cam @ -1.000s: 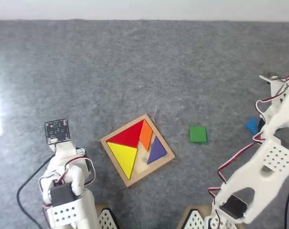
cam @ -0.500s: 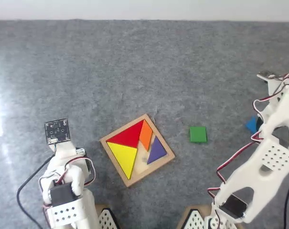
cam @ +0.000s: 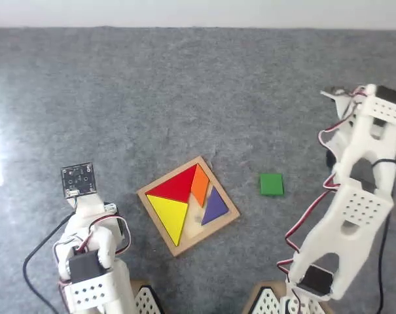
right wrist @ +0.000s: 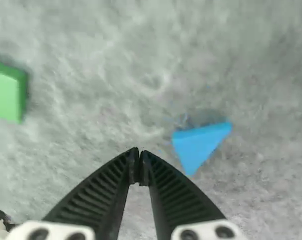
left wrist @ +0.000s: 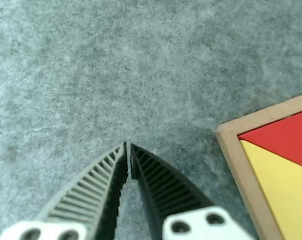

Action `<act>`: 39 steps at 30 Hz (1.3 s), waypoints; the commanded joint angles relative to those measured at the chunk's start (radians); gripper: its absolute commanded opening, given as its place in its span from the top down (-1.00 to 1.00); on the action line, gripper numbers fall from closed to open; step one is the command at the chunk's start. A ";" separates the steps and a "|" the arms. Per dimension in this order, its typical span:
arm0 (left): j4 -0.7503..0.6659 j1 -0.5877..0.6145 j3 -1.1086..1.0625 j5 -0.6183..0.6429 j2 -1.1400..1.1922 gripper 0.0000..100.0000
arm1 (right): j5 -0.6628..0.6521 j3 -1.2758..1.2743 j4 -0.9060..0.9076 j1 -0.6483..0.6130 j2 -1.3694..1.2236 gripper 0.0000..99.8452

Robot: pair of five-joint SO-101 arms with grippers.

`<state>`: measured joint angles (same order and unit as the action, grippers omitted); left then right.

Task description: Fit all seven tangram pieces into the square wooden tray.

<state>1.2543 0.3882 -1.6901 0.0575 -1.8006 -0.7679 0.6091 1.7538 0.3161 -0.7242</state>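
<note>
The square wooden tray lies at the table's middle and holds a red triangle, a yellow triangle, an orange piece and a purple triangle. A green square lies on the felt to its right. In the right wrist view my right gripper is shut and empty, its tips just beside a small blue triangle, with the green square farther off. My left gripper is shut over bare felt, a short way from the tray's corner.
Grey felt covers the table. The right arm stretches along the right edge and the left arm sits folded at the near left. Part of the tray floor is bare wood.
The right arm has swung its wrist toward the far side and a little left, and it now covers the blue triangle in the high view. The left arm has stayed still.
</note>
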 commanded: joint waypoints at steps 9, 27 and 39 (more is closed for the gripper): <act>0.008 0.003 0.007 -0.005 -0.017 0.97 | 0.114 -0.018 0.035 -0.200 0.127 0.96; 0.008 0.003 0.007 -0.005 -0.017 0.97 | 0.152 -0.192 0.013 -0.243 0.168 0.96; 0.008 0.003 0.007 -0.005 -0.017 0.97 | 0.144 -0.661 -0.283 -0.252 0.412 0.96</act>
<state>1.2543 0.3882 -1.6901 0.0575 -1.8006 -0.6252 0.0215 1.5344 0.0783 -0.4296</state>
